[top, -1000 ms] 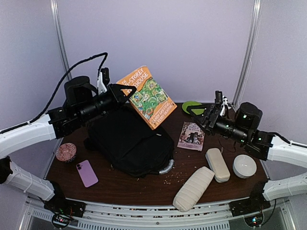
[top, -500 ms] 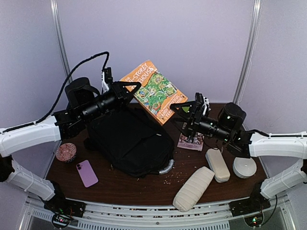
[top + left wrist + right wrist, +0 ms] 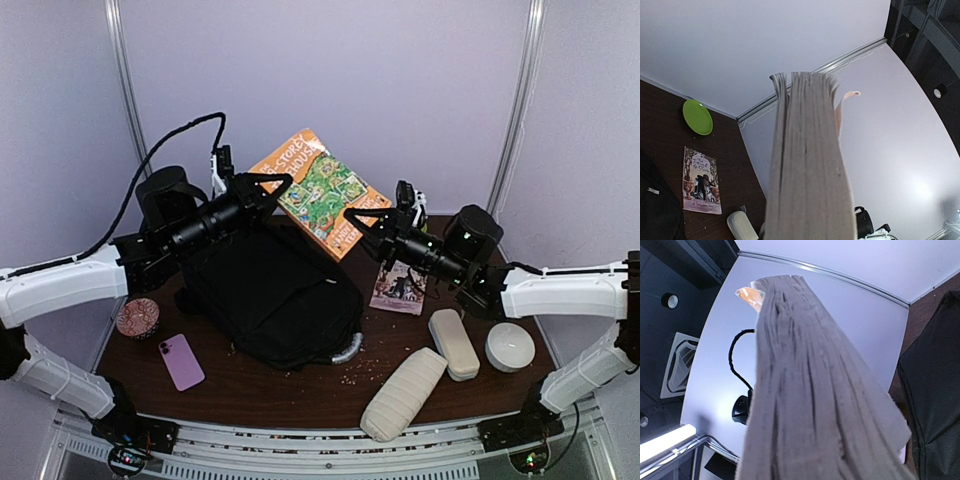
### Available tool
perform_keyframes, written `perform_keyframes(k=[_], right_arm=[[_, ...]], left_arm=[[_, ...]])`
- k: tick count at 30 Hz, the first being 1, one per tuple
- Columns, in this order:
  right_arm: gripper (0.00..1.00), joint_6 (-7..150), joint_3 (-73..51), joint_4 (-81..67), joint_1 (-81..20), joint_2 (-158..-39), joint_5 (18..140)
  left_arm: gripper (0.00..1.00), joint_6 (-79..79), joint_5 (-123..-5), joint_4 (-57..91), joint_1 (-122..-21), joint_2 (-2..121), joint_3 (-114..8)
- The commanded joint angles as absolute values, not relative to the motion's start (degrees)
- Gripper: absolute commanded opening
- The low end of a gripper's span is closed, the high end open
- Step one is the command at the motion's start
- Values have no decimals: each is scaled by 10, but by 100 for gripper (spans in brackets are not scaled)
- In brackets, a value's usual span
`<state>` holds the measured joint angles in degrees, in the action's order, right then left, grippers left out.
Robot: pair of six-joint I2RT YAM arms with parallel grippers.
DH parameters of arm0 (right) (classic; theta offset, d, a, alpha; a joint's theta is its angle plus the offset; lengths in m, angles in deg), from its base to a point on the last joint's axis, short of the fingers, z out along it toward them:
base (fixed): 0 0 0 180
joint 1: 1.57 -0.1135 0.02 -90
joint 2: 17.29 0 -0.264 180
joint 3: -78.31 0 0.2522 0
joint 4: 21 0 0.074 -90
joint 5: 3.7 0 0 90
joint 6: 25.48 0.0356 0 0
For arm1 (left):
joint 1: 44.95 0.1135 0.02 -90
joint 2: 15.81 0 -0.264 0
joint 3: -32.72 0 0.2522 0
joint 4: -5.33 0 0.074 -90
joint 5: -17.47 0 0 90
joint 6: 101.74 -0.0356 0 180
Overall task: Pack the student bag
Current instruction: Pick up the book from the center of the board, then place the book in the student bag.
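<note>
The student bag (image 3: 270, 290) is a black backpack lying flat at the table's left centre, and its dark fabric also shows in the right wrist view (image 3: 935, 390). Above its far edge an orange illustrated book (image 3: 322, 195) is held tilted in the air. My left gripper (image 3: 275, 185) is shut on the book's left corner. My right gripper (image 3: 358, 218) pinches the book's lower right edge. In both wrist views the book's grey page edges (image 3: 807, 165) (image 3: 815, 405) fill the middle and hide the fingers.
A pink phone (image 3: 181, 361) and a round patterned tin (image 3: 138, 317) lie left of the bag. On the right are a small purple book (image 3: 399, 284), two beige cases (image 3: 453, 343) (image 3: 403, 392) and a white round object (image 3: 510, 346). A green plate (image 3: 697, 117) sits at the back.
My right arm has reached left from the table's right side to the raised book and its jaws have shut on the book's edge. The left gripper lifted the book a little.
</note>
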<state>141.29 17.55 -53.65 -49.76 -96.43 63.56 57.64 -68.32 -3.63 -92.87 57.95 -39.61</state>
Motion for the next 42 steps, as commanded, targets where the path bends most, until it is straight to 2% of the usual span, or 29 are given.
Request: perform_keyframes(k=[1, 2, 4, 5, 6, 8, 9, 13, 16, 22, 27, 35, 38, 42], right_arm=[[0, 1414, 164, -568, -495, -946, 629], [0, 1403, 167, -556, -493, -936, 632], [0, 1368, 176, -504, -486, -904, 644], [0, 1343, 180, -464, -483, -881, 657], [0, 1310, 182, -408, -479, -858, 674], [0, 1210, 177, -261, -473, -799, 733], [0, 1170, 176, -195, -472, -771, 768], [0, 1078, 201, 18, -455, -679, 891], [0, 1066, 252, 66, -417, -621, 904], [0, 1073, 333, 86, -376, -556, 889], [0, 1068, 341, 106, -374, -533, 891], [0, 1057, 343, 102, -373, -530, 869], [0, 1058, 343, 96, -373, -535, 862], [0, 1058, 339, 92, -373, -537, 852]], left_arm=[[4, 560, -687, -83, -929, 555, -397], [20, 550, -690, -69, -929, 551, -398], [59, 521, -699, -22, -929, 540, -399], [74, 503, -705, 12, -929, 532, -402], [83, 479, -711, 59, -929, 524, -408], [96, 404, -725, 190, -929, 510, -434], [98, 366, -736, 245, -932, 506, -445], [98, 221, -820, 434, -971, 520, -480], [98, 142, -860, 520, -1032, 567, -509], [93, 50, -888, 624, -1113, 714, -595], [89, 2, -864, 675, -1128, 815, -652], [83, -39, -891, 729, -1129, 922, -701], [77, -51, -888, 733, -1128, 948, -709], [63, -58, -885, 736, -1127, 970, -717]])
